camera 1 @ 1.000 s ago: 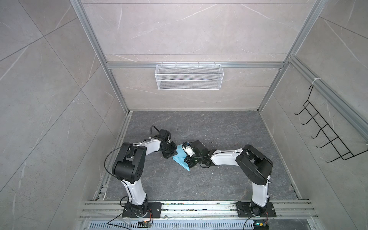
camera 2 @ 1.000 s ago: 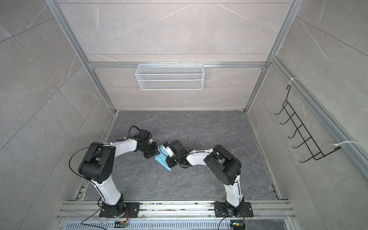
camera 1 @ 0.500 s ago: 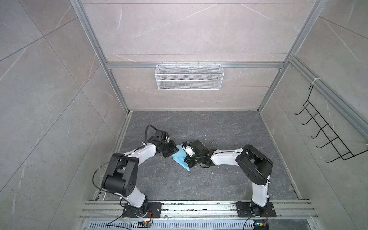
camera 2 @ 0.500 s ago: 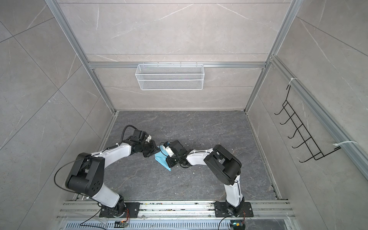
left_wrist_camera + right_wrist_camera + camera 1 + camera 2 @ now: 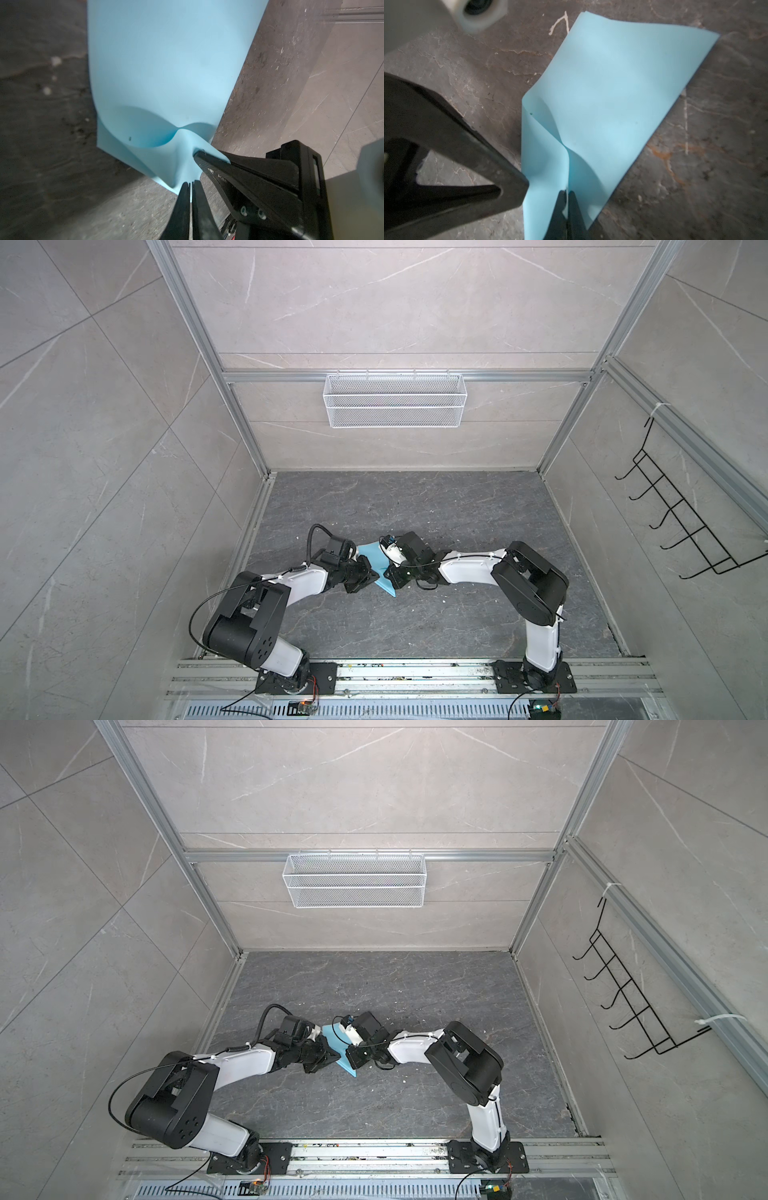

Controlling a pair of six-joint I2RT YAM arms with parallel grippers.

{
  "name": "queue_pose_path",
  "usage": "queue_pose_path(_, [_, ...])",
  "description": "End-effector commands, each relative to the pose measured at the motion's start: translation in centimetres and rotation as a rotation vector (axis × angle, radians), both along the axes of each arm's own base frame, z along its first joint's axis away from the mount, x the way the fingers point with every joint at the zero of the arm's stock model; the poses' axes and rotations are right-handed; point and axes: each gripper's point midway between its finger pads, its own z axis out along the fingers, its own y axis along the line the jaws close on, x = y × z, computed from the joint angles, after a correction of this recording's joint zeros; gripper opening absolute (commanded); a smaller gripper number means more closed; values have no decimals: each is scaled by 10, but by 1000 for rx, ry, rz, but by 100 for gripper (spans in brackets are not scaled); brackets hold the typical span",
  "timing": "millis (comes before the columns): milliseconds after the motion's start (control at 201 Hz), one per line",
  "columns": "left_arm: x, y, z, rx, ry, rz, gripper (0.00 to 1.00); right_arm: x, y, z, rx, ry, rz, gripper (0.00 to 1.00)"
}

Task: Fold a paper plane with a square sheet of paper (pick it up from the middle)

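Note:
The square sheet of paper (image 5: 371, 556) (image 5: 333, 1041) is light blue and lies folded double on the dark floor between the two arms. My right gripper (image 5: 566, 192) is shut on a raised ridge of the paper (image 5: 608, 87), and the sheet buckles up around its tips. From the other side, my left gripper (image 5: 190, 184) is shut on the sheet's near corner (image 5: 166, 62), with blue showing in the thin slit between its fingers. In the left wrist view the right gripper (image 5: 196, 154) pinches the paper just beyond my own tips. In both top views the grippers (image 5: 374, 576) (image 5: 389, 572) almost meet.
A white wire basket (image 5: 394, 400) hangs on the back wall and a black hook rack (image 5: 681, 526) on the right wall. Aluminium rails (image 5: 374, 672) run along the front edge. Small white specks are scattered on the dark stone floor (image 5: 457, 510).
The left arm has dropped its elbow low and stretched out; its gripper slid a little toward the front along the paper's left edge. The right arm and the paper have stayed put.

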Motion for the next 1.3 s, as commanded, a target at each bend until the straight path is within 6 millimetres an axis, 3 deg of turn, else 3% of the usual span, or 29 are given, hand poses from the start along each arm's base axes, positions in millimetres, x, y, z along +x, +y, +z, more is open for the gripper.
queue_pose_path(0, [8,-2,-1,6,-20,-3,10,-7,-16,-30,-89,71,-25,0])
queue_pose_path(319, [-1,8,-23,78,23,-7,7,-7,-17,-32,-95,72,-30,0])
queue_pose_path(488, [-11,17,-37,128,67,-6,6,-4,-15,-22,-78,63,-35,2])
queue_pose_path(622, [-13,20,-42,155,89,-11,5,0,-11,-5,-53,56,-56,15])
queue_pose_path(747, [-15,22,-45,172,109,-13,4,8,-11,24,0,61,-116,32])
queue_pose_path(866, [-15,23,-46,184,121,-15,4,11,-20,47,41,106,-209,39])
queue_pose_path(1060, [-16,24,-50,196,144,-10,4,-9,-18,59,94,273,-259,37])
queue_pose_path(1299, [-18,27,-53,211,166,8,4,-40,3,56,147,471,-195,14])
